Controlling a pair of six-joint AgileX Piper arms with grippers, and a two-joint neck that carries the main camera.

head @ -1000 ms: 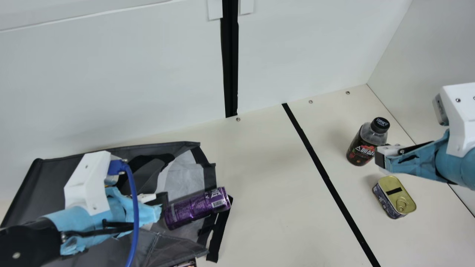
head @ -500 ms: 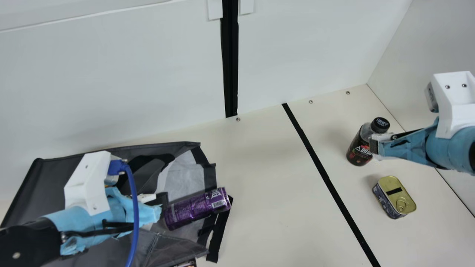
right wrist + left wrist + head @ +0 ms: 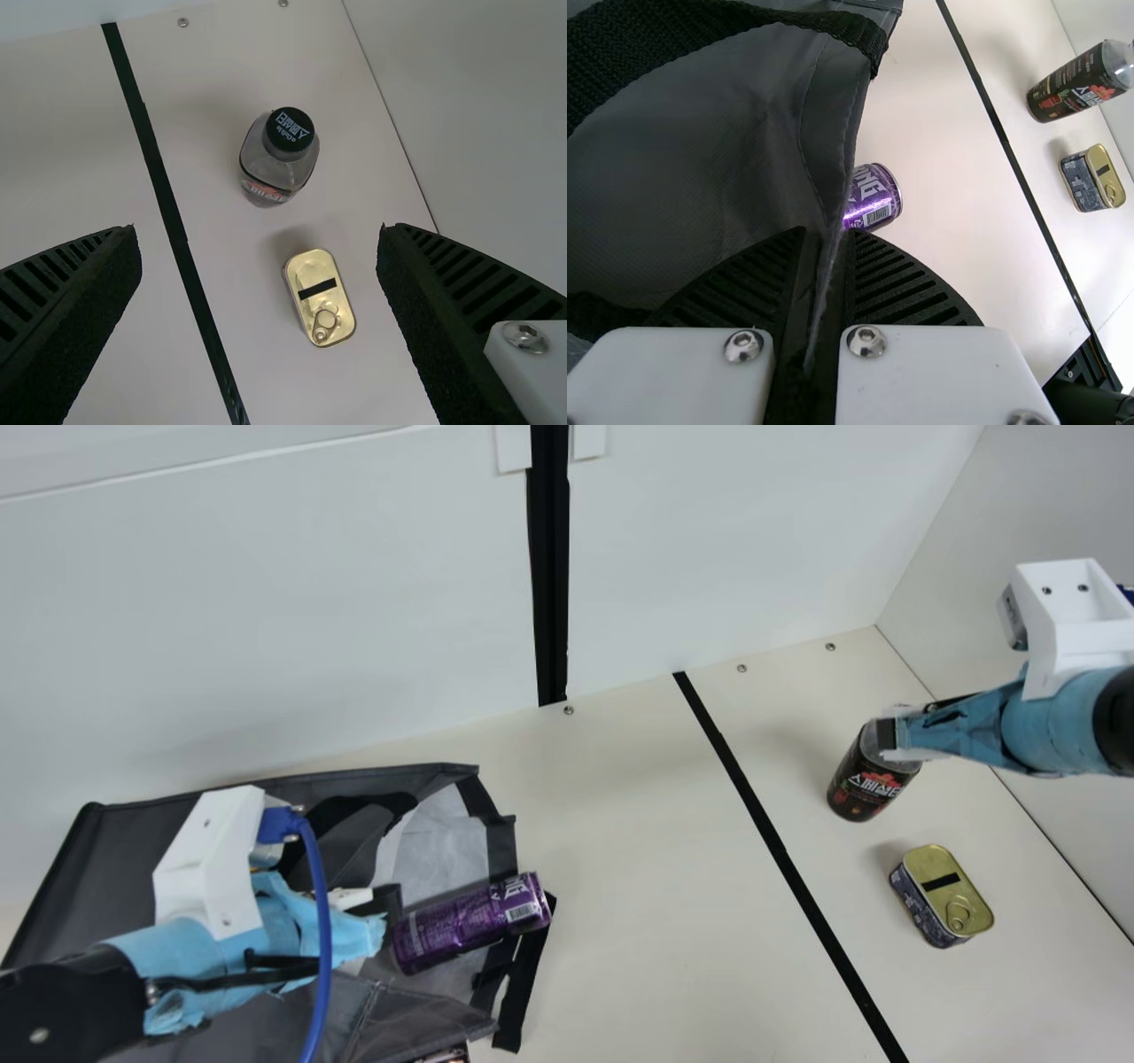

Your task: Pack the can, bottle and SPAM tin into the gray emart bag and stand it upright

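Left wrist view shows the left pincer [image 3: 388, 903] closed on the bag [image 3: 718, 142]; the right pincer [image 3: 889, 734] gapes wide, empty.

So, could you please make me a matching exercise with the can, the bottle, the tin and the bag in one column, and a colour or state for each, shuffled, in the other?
Things:
1. Can
2. Bottle
3. Tin
4. Bag

Colours and states:
A. Upright, with a black top
B. Edge pinched in the left gripper
C. Purple, lying on its side
D. Gold on top, with a pull ring

Right pairs: 1-C, 2-A, 3-D, 4-B
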